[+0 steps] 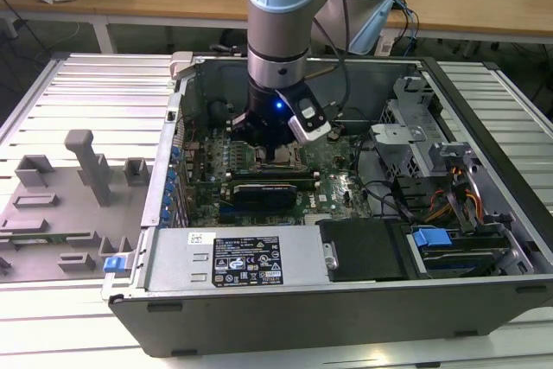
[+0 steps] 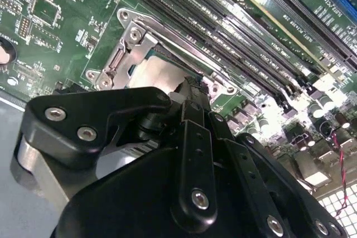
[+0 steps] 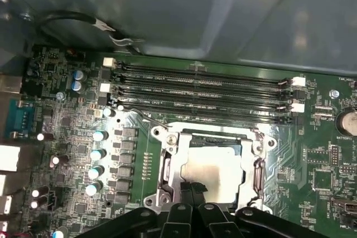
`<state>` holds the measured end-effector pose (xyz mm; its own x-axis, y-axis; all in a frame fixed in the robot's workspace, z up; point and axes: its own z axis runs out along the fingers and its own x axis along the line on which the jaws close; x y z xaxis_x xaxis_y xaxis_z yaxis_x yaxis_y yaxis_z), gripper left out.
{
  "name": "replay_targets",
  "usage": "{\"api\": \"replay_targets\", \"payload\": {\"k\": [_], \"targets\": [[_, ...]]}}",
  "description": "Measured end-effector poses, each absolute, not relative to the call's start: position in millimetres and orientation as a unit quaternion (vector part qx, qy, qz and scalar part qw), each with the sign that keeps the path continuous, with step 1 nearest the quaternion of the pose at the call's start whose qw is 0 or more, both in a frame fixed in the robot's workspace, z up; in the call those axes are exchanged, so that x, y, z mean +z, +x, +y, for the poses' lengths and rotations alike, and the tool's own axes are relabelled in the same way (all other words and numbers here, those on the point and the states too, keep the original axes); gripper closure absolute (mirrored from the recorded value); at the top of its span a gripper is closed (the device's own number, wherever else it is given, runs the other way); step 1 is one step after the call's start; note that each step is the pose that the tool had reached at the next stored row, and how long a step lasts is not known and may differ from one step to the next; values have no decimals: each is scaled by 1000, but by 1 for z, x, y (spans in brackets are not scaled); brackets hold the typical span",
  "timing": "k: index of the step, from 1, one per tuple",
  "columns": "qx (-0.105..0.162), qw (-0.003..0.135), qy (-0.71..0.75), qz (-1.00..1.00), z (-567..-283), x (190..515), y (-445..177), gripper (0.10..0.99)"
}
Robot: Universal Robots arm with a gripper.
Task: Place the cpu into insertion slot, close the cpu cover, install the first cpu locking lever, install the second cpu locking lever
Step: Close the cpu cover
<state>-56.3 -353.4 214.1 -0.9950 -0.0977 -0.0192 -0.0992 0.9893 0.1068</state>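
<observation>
— Cpu (image 3: 215, 165) in place?
— Lying flat in the insertion slot (image 3: 215, 137), with the cpu cover (image 3: 173, 165) down around it.
— And the gripper (image 3: 194, 190)?
— Closed on nothing, its tips at the cpu's near edge.
— What crowds it?
— Memory slots (image 3: 201, 90) just beside the socket, capacitors (image 3: 97, 154) flanking it, and the case wall (image 3: 223, 15) beyond.

The cpu (image 3: 215, 163) lies in the insertion slot (image 3: 215, 135); pincer (image 3: 192, 189) close.

Power supply label (image 1: 248, 263) — print unreadable, circuit board (image 3: 139, 154) lettering likewise unreadable
</observation>
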Motion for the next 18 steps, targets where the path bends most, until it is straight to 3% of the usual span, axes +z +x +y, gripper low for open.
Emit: {"api": "replay_targets", "payload": {"k": [18], "targets": [[59, 7, -49, 997, -353, 205, -56, 980]]}}
